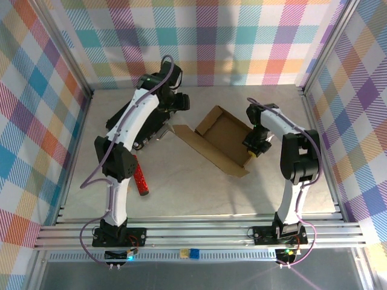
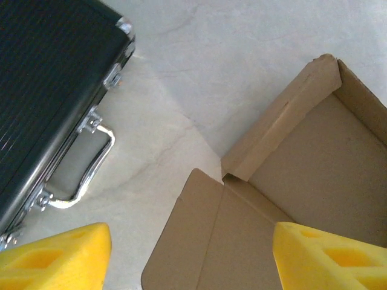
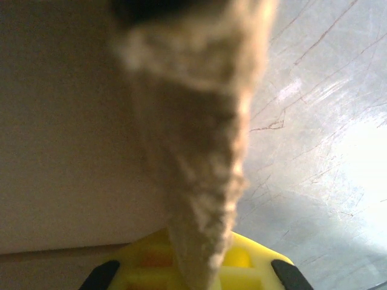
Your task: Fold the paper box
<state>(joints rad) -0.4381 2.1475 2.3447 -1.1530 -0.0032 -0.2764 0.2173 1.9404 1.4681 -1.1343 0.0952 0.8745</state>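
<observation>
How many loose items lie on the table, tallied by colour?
Brown: 1, the brown corrugated cardboard paper box
Black: 1, the black flat ribbed case with a metal handle
Red: 1, the slim red rod-shaped item
Total: 3

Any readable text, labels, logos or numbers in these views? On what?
No legible text anywhere.
paper box: plain brown, no print.
black case: no label or brand visible.
red tube: speckled surface, too small to read any marking.
</observation>
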